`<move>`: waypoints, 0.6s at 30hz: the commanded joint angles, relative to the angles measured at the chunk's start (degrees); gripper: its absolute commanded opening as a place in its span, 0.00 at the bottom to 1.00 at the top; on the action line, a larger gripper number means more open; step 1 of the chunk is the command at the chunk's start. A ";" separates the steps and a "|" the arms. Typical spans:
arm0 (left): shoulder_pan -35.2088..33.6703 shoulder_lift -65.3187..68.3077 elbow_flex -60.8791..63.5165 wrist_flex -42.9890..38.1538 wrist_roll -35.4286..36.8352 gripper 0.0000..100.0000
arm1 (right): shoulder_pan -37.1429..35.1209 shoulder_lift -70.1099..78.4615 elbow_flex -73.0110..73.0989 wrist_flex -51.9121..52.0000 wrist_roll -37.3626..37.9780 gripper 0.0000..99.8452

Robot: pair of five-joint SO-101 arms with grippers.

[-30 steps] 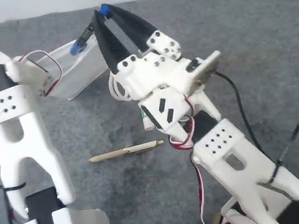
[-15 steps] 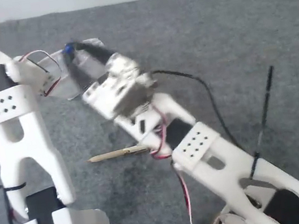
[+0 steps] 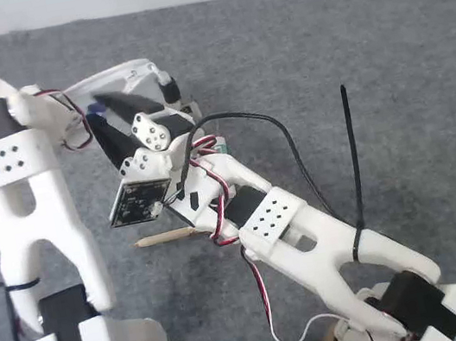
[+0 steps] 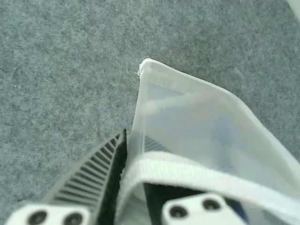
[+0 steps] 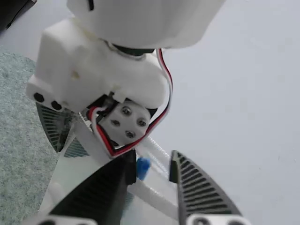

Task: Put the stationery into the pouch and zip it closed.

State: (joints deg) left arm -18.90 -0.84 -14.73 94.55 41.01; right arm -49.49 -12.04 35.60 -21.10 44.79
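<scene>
**Pouch held open, one item at its mouth, two on the table (high view and both wrist views).** The left gripper (image 4: 132,174) is pressed together on the rim of the pouch (image 4: 197,122), with one ribbed finger outside the mesh wall and the other inside. The pouch is thus held up off the grey table (image 3: 386,65), its mouth turned toward the right arm.

The right gripper (image 5: 152,161) sits at that mouth with its jaws spread. The end of a blue pen (image 5: 142,166) shows between them, close beside one finger, and it appears loose rather than pinched.

The wooden pencil (image 3: 165,236) lies flat on the table, well apart from the pouch, on the side toward the arms' bases. Its long axis runs crosswise between the two arms. The pointed end faces the left arm, and the other end is hidden beneath the right arm.

Judgement: the pencil and the white-and-green item partly under the right arm are left to load. The right arm is the nearer and has nothing in its grasp, while the left is occupied with the pouch. The right gripper would need to come back from the mouth and close across the pencil's shaft, not along it. The zip is not yet closed.
</scene>
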 commanded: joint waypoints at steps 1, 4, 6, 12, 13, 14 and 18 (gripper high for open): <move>0.09 -1.23 -0.57 -0.70 0.26 0.01 | -0.48 -1.89 -3.16 0.13 0.79 0.22; 0.09 -1.23 -0.57 -0.70 0.26 0.01 | -0.48 -4.26 -2.20 0.57 0.00 0.22; 0.09 -1.14 -0.57 -0.70 0.26 0.01 | -0.48 -7.25 -0.79 1.36 -2.81 0.22; 0.09 -1.14 -0.48 -0.70 0.26 0.01 | 0.84 -17.80 2.99 12.53 -13.54 0.22; 0.09 -1.14 -0.48 -0.70 0.26 0.01 | 1.36 -19.65 3.52 13.85 -15.47 0.22; 0.09 -1.14 -0.48 -0.70 0.26 0.01 | 1.80 -21.14 3.96 15.08 -17.05 0.22; 0.09 -1.14 -0.48 -0.70 0.26 0.01 | 4.35 -26.24 4.48 22.64 -22.15 0.22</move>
State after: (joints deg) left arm -18.90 -0.84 -14.73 94.55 41.01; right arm -47.30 -32.44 40.79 -2.99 26.42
